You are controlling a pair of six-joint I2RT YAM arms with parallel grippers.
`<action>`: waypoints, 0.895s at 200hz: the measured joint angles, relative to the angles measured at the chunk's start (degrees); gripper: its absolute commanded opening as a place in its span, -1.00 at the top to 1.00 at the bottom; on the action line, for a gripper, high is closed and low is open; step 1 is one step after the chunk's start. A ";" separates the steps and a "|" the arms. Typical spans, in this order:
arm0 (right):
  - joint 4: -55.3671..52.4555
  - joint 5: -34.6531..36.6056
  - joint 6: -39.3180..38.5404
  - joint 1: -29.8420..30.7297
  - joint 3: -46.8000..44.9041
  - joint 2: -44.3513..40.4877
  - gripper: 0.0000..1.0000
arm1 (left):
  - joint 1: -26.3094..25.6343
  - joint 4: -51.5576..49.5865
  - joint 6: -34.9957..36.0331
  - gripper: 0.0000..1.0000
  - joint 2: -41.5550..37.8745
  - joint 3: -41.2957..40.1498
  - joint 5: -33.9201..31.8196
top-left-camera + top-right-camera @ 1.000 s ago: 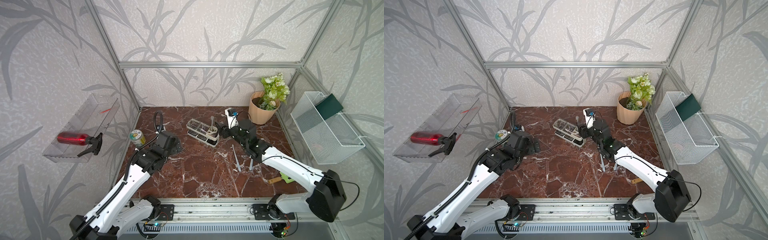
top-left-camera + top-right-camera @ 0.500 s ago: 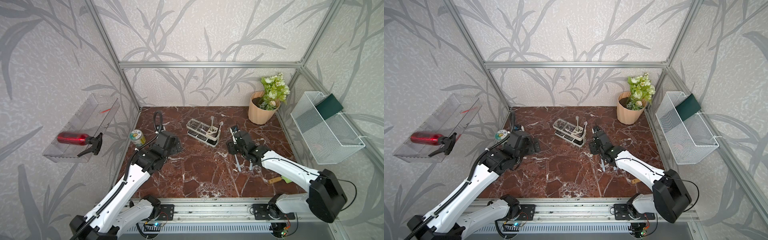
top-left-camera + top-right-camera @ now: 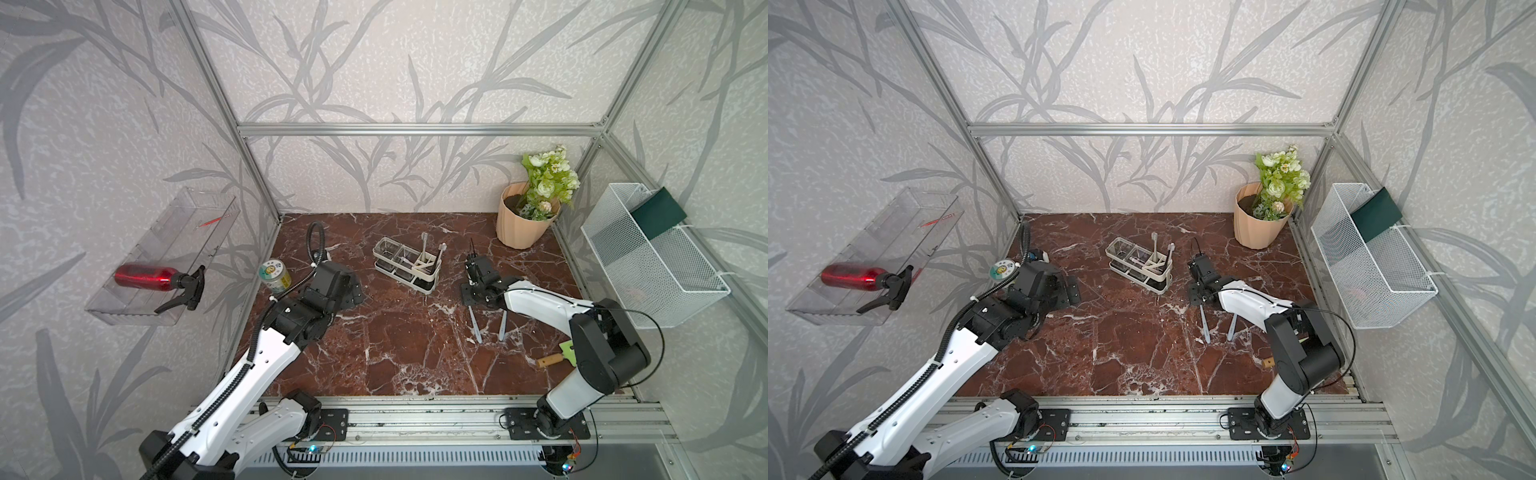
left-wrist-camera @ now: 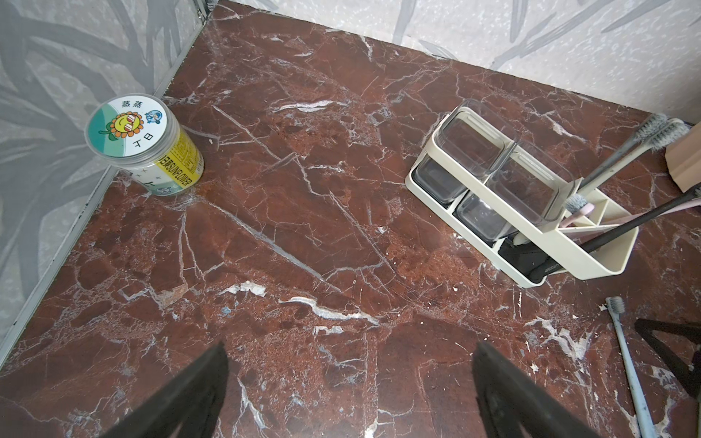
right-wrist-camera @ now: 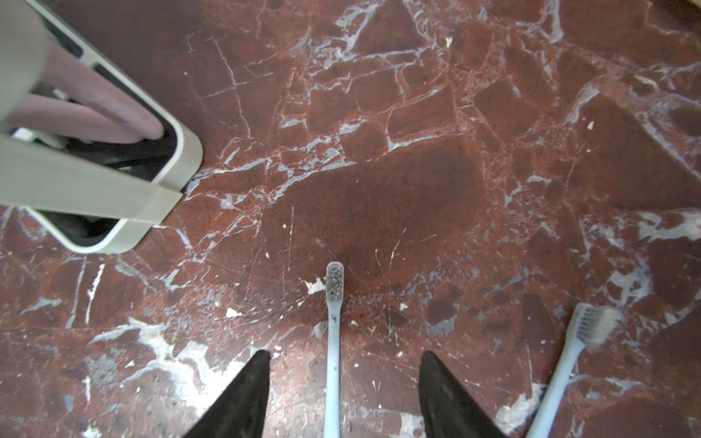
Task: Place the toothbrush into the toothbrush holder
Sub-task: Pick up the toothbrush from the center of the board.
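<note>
The cream-white toothbrush holder stands mid-table, with several brushes upright in its slotted end. Two light blue toothbrushes lie on the marble to its right. My right gripper is down low over the nearer toothbrush. It is open, with a finger on each side of the handle and neither touching it. The other toothbrush lies just outside the jaws. My left gripper hangs open and empty, left of the holder.
A yellow can stands at the left wall. A peach flower pot fills the back right corner. A white mesh basket hangs on the right wall, and a clear shelf with a red spray bottle on the left wall. A wooden-handled tool lies front right.
My right gripper has pulled back from the holder and come down over a light blue toothbrush on the table, its jaws a little narrower. The left arm has not moved.
</note>
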 measured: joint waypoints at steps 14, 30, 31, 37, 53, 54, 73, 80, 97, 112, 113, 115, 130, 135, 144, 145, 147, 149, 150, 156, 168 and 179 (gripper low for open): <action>-0.55 -0.59 0.07 -0.28 1.22 1.77 -0.16 | 0.07 0.00 0.00 -0.98 0.00 0.00 0.04; -0.92 -1.49 0.22 -0.68 2.19 3.65 -0.08 | 0.15 0.00 0.00 -0.98 0.00 0.00 0.07; -0.92 -1.51 0.22 -0.70 2.21 3.72 -0.06 | 0.15 0.00 0.00 -0.98 0.00 0.00 0.07; -1.03 -1.86 0.31 -0.87 2.36 4.39 -0.01 | 0.24 0.00 0.00 -0.98 0.00 0.00 0.11; -1.49 -2.49 0.46 -1.53 2.54 5.73 0.07 | 0.28 0.00 0.00 -0.98 0.00 0.00 0.15; -1.51 -2.51 0.46 -1.57 2.56 5.79 0.08 | 0.28 0.00 0.00 -0.98 0.00 0.00 0.15; -1.73 -3.30 0.72 -2.40 3.19 7.26 0.19 | 0.33 0.00 0.00 -0.98 0.02 0.00 0.35; -1.75 -3.50 0.83 -2.51 3.48 7.72 0.20 | 0.35 0.00 0.00 -0.98 0.04 0.00 0.42; -1.88 -3.87 1.01 -2.80 4.39 8.76 0.22 | 0.42 0.02 0.00 -0.98 0.07 0.00 0.59; -1.92 -3.96 1.07 -2.95 5.11 9.46 0.23 | 0.61 0.00 0.00 -0.98 0.07 0.00 0.61; -1.92 -3.98 1.07 -2.95 5.16 9.51 0.23 | 0.61 0.02 0.00 -0.98 0.07 0.00 0.61; -1.92 -4.11 1.07 -2.95 5.29 9.66 0.23 | 0.61 0.02 0.00 -0.98 0.07 0.00 0.63; -1.95 -4.11 1.07 -2.99 6.25 10.67 0.25 | 0.66 0.00 0.00 -0.98 0.07 0.00 0.63; -2.08 -4.09 1.07 -2.99 6.62 10.95 0.27 | 0.68 0.02 -0.02 -0.98 0.07 0.00 0.63; -2.23 -4.07 1.07 -2.99 7.10 11.28 0.30 | 0.70 0.02 0.00 -0.98 0.07 0.00 0.70; -2.25 -4.09 1.09 -2.99 7.17 11.32 0.30 | 0.70 0.02 0.00 -0.98 0.07 0.00 0.70; -2.29 -4.11 1.07 -2.99 7.26 11.41 0.30 | 0.72 0.02 0.00 -0.98 0.07 0.00 0.72; -2.34 -4.11 1.09 -2.99 7.37 11.52 0.31 | 0.72 0.02 0.00 -0.98 0.07 0.00 0.72; -2.36 -4.11 1.07 -2.99 7.41 11.52 0.32 | 0.72 0.02 -0.02 -0.98 0.07 0.00 0.74; -2.49 -4.13 1.09 -2.99 7.61 11.65 0.36 | 0.79 0.04 -0.02 -0.98 0.07 0.00 0.81; -2.56 -4.15 1.09 -2.99 7.67 11.69 0.40 | 0.96 0.04 0.00 -0.98 0.07 0.00 0.90; -2.58 -4.11 1.27 -2.95 7.67 11.76 0.40 | 1.09 0.04 -0.02 -0.98 0.07 0.00 0.92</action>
